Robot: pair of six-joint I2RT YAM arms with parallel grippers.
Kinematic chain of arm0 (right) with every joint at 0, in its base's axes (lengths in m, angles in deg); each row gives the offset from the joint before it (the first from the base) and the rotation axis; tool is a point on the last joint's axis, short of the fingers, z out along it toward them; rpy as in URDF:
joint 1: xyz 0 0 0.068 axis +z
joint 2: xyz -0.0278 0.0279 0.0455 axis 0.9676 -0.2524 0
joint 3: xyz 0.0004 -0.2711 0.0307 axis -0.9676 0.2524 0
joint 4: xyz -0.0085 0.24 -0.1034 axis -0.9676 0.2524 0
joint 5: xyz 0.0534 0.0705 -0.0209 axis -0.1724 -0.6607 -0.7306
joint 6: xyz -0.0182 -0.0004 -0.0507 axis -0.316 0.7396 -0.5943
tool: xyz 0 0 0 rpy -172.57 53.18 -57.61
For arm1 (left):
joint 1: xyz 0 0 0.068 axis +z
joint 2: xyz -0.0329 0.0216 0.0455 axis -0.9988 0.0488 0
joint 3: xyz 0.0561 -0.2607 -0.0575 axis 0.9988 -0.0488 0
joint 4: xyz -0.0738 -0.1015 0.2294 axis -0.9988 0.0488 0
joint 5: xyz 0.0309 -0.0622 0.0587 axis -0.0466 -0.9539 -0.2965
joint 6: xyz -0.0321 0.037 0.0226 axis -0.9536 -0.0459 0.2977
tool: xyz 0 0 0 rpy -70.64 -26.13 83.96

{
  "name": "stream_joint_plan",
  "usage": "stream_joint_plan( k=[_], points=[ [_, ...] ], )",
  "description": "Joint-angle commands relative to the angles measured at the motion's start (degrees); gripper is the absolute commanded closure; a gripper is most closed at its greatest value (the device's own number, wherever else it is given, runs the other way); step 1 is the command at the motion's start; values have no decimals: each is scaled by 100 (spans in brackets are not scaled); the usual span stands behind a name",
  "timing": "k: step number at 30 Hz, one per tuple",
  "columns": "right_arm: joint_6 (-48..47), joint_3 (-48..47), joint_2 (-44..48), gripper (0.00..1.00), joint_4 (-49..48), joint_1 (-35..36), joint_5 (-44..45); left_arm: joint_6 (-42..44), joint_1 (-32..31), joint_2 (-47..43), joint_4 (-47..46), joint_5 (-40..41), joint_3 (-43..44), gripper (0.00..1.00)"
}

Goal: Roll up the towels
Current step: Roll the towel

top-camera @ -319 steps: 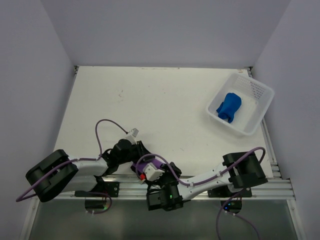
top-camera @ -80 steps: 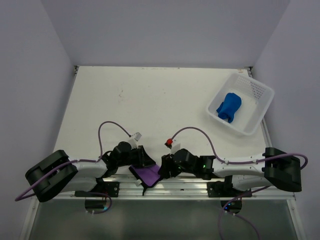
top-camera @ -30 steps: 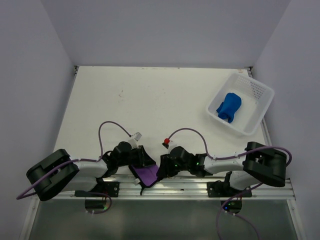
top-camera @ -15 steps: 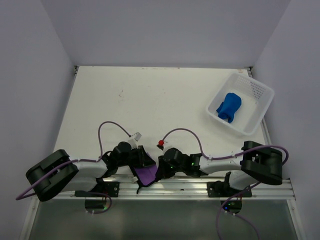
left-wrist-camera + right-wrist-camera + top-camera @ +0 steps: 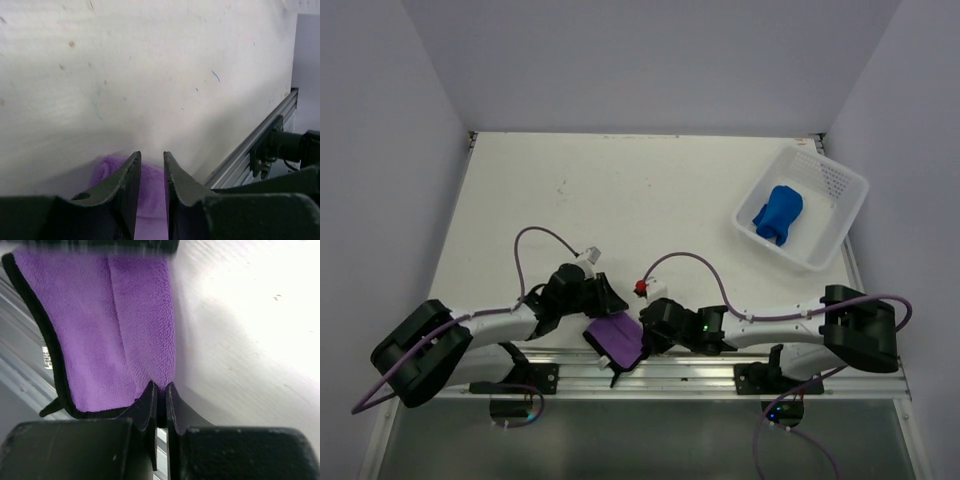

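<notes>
Purple towel (image 5: 617, 340) at the near edge of the bench (image 5: 620, 200), a tool on either side.

It's soft, light fleece with black trim, so I'd guess it flops and slides unless pinched right at the hem or a corner. It lies flat with one fold line, its near corner over the rail (image 5: 720, 368). The right tool (image 5: 160, 386) is clamped tight on its edge. The left tool (image 5: 151, 155) is nearly together with purple in the gap, can't tell if it's gripping. The blue towel (image 5: 779, 213) sits bundled in the basket (image 5: 840, 180), well apart.
</notes>
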Motion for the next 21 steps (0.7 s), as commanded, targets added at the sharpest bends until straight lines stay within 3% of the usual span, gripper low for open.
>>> stream_joint_plan(
  k=[1,6,13,21],
  points=[
    [-356,-132,225,100,612,120,714,667,444,156,648,201,611,71],
    [-532,-114,330,100,691,225,1188,897,576,534,921,95,1410,70],
    [-839,-491,155,100,1086,515,2066,897,664,728,930,-124,1860,70],
    [-910,-1282,-784,100,1833,1139,3122,889,673,842,992,-327,2132,70]
  ],
)
